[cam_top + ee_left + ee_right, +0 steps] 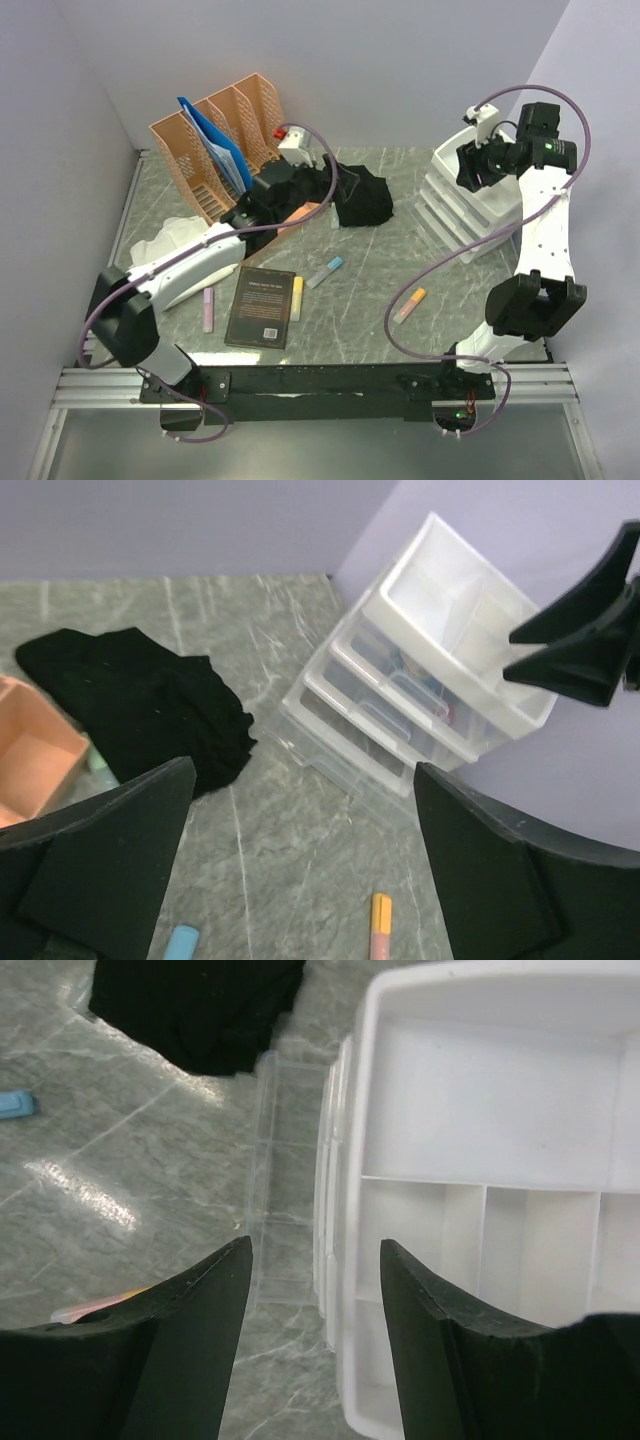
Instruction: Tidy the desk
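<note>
Since the left hand and the right hand both hang open and empty above the table, the right one, over the white drawer unit, should probably lift clear before dropping toward the orange marker below it.

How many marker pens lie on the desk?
5: a pink marker left of the black book; a yellow marker along its right edge; a blue marker further right; an orange marker near the right arm; a pale green marker at the left edge of the black cloth. The left arm may hide more.
</note>
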Tool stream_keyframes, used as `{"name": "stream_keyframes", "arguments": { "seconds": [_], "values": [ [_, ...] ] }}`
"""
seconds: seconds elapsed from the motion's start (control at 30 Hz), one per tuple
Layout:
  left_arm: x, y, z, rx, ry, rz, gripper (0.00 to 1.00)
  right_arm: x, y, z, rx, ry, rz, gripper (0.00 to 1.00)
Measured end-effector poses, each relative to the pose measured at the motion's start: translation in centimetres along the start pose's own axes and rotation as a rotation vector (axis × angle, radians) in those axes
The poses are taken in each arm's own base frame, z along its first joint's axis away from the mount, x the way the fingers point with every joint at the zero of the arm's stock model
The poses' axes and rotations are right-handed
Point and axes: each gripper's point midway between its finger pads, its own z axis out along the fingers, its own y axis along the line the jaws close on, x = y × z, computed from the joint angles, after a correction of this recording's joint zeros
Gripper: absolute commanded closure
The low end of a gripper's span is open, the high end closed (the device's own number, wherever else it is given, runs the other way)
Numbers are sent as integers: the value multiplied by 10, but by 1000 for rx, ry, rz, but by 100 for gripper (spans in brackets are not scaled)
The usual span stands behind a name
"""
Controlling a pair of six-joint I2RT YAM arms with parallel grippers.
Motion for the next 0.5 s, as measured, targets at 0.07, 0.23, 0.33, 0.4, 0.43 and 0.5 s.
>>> {"name": "stream_keyframes", "arguments": {
  "seconds": [0.07, 0.23, 0.33, 0.4, 0.43, 0.5],
  "values": [
    [-11, 3, -10, -20, -25, 9, 1, -9, 9, -7, 0, -22, -27, 38],
    [-21, 23, -36, -94, -57, 15, 1, -28, 46, -20, -39, -81, -112, 38],
    [-15, 40, -51, -151, -57, 3, 1, -22, 86, -15, -121, -74, -158, 37],
    [-8, 54, -62, -195, -62, -20, 1, -9, 111, -1, -180, -43, -175, 37],
    [-5, 59, -67, -210, -64, -28, 1, 1, 122, 9, -207, -14, -173, 37],
    [2, 71, -78, -246, -67, -54, 0, 25, 136, 30, -241, 59, -153, 37]
  ]
}}
